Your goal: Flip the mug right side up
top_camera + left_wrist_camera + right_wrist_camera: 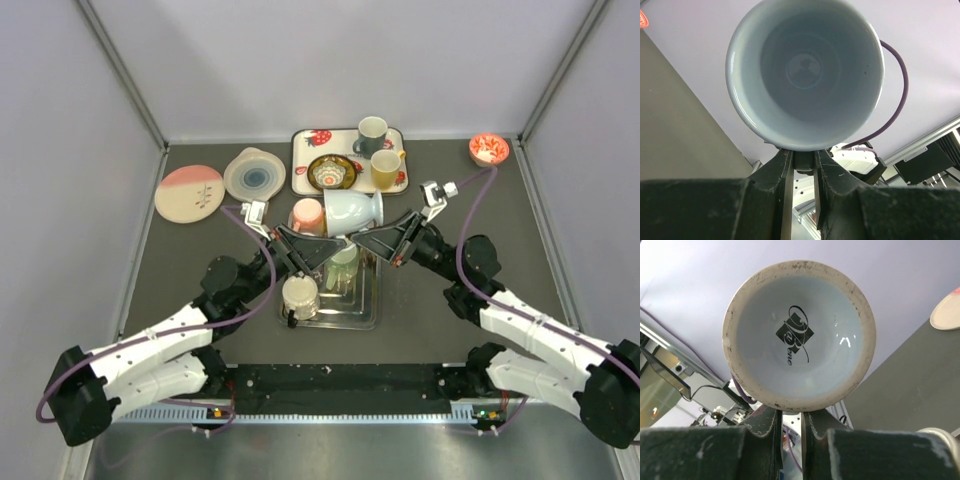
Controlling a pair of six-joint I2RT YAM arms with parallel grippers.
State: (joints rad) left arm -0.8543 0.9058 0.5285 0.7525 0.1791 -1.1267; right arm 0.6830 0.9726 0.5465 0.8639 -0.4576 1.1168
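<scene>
A pale blue mug (352,210) lies on its side in the air above the metal tray (368,310), mouth to the left, base to the right. My left gripper (330,243) and right gripper (364,240) meet just under it from either side. In the left wrist view I look into the mug's mouth (805,70), and the left gripper (803,161) is shut on a dark part under the rim, which looks like the handle. In the right wrist view I see the mug's base with a black logo (799,335), and the right gripper (791,415) is shut just under it.
The metal tray holds a green glass (343,270) and a cream cup (300,296). A pink cup (307,214) stands behind it. A strawberry tray (300,172) holds two mugs and a bowl. Two plates (189,193) (254,174) lie at the left and a red bowl (489,150) at the far right.
</scene>
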